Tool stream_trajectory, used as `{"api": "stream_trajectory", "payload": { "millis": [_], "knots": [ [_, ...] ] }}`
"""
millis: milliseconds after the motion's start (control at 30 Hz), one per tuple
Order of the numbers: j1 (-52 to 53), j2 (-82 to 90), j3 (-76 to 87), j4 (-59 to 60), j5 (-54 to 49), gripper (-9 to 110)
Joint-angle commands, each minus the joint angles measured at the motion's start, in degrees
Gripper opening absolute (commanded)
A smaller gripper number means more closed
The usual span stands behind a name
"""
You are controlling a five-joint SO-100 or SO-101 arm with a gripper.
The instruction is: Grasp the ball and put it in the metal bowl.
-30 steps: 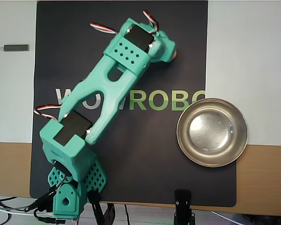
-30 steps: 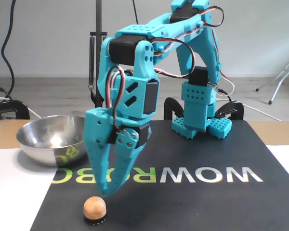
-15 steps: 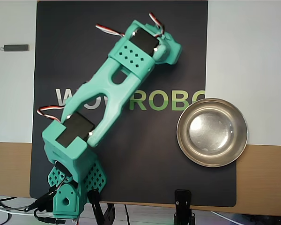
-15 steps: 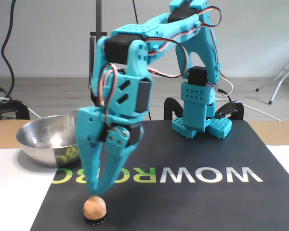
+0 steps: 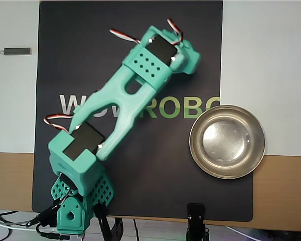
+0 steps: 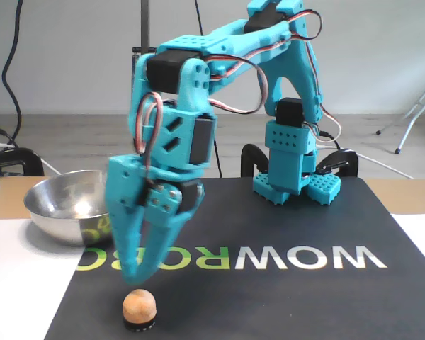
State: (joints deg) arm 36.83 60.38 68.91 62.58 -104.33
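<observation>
Pincer [image 6: 132,281] nearly shut, empty, tips just above small matte peach-orange ball [image 6: 139,307] on dark ring base.

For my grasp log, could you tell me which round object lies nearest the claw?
The small peach-orange ball, directly below the claw; the metal bowl sits farther away.

"WOWROBO" in white and green on black mat [image 6: 283,297], partly hidden overhead

Overhead top-down; low frontal fixed view.
</observation>
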Motion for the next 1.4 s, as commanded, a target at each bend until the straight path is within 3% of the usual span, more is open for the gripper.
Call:
{"api": "stream_trajectory", "payload": {
  "millis": [0, 133, 333, 1367],
  "knots": [
    [0.09, 0.26, -2.46, -0.7, -0.35, 1],
    [0.09, -0.26, -2.46, -0.7, -0.35, 2],
    [0.09, -4.13, -8.0, -0.18, 0.0, 16],
    [-1.14, -4.83, -10.02, 4.92, 0.18, 19]
  ]
}}
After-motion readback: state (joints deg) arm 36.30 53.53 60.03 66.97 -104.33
